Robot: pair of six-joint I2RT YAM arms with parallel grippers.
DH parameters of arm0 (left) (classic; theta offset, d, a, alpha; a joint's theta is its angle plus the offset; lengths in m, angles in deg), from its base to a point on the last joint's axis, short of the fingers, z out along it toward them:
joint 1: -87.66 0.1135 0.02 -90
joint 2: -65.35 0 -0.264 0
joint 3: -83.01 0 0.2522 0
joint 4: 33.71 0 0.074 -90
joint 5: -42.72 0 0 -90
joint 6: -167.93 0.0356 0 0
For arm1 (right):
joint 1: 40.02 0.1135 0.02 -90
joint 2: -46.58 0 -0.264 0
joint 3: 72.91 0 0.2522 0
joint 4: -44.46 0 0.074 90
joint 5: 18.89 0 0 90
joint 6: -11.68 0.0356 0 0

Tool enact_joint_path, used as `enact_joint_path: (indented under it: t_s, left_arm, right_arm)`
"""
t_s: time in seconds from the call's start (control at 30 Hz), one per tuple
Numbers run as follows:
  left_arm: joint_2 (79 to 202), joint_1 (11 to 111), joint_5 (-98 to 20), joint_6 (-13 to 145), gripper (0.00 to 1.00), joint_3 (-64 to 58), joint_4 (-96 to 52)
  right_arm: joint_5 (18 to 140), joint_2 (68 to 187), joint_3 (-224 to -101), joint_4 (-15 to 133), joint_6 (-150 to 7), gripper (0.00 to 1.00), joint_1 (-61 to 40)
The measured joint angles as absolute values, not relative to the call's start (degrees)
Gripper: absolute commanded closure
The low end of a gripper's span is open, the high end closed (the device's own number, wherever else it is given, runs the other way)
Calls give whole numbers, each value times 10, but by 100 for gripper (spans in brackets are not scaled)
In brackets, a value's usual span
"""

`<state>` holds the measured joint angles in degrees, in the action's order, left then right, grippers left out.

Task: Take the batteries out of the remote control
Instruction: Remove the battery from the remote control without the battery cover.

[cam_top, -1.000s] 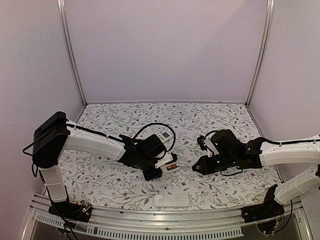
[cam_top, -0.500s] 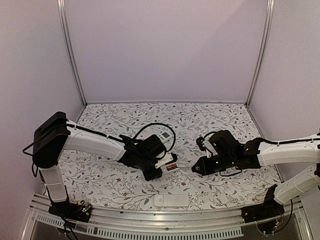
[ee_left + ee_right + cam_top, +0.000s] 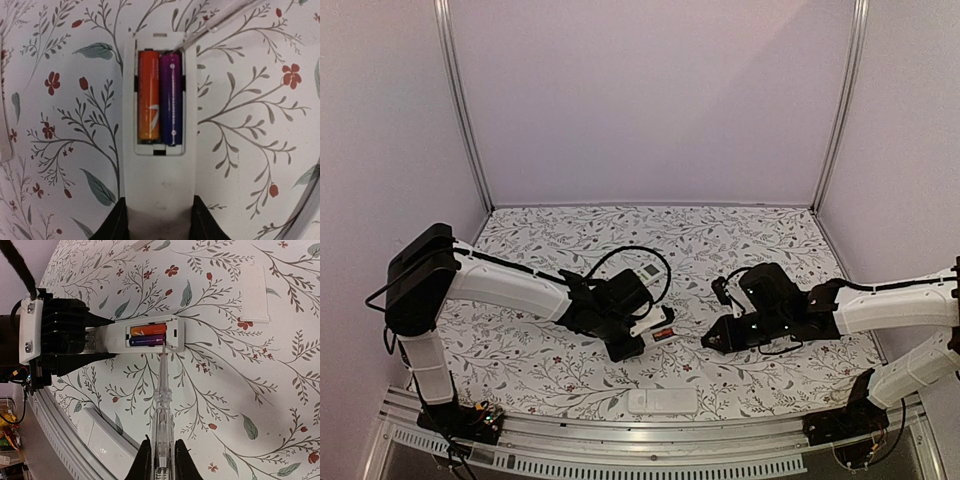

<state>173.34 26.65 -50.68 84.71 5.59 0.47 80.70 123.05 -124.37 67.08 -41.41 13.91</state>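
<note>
Batteries (image 3: 160, 102) (probably light, hard, slick) sit snug in the remote (image 3: 160, 185) the left gripper (image 3: 160, 222) clamps, so the stick (image 3: 162, 390) clamped in the right gripper (image 3: 160, 460) should pry an end.

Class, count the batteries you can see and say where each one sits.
2. The orange battery and the purple battery lie side by side in the remote control's open compartment. Others could be hidden.

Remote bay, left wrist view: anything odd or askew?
Nothing is damaged or spilled. The one oddity is that the cells don't match: an orange battery sits beside a purple battery. Both lie straight in the open remote. The tip of the clear stick is at the purple one's end.
</note>
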Motion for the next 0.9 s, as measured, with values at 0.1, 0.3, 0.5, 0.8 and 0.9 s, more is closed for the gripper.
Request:
enact_joint_path:
  t_s: [0.1, 0.3, 0.5, 0.8, 0.9]
  left_arm:
    - [1734, 267, -507, 846, 81, 56, 5]
    - [1734, 267, -507, 846, 81, 55, 6]
    - [1735, 267, -507, 849, 81, 54, 7]
    - [1736, 267, -507, 850, 81, 51, 10]
    - [1736, 267, -507, 850, 81, 51, 10]
  right_arm:
    - [816, 1230, -1237, 661, -407, 100, 138]
    - [822, 1228, -1237, 658, -400, 100, 136]
    - [841, 1214, -1237, 640, -400, 100, 138]
    - [862, 1197, -1237, 610, -400, 100, 143]
    - [836, 1197, -1237, 628, -397, 100, 143]
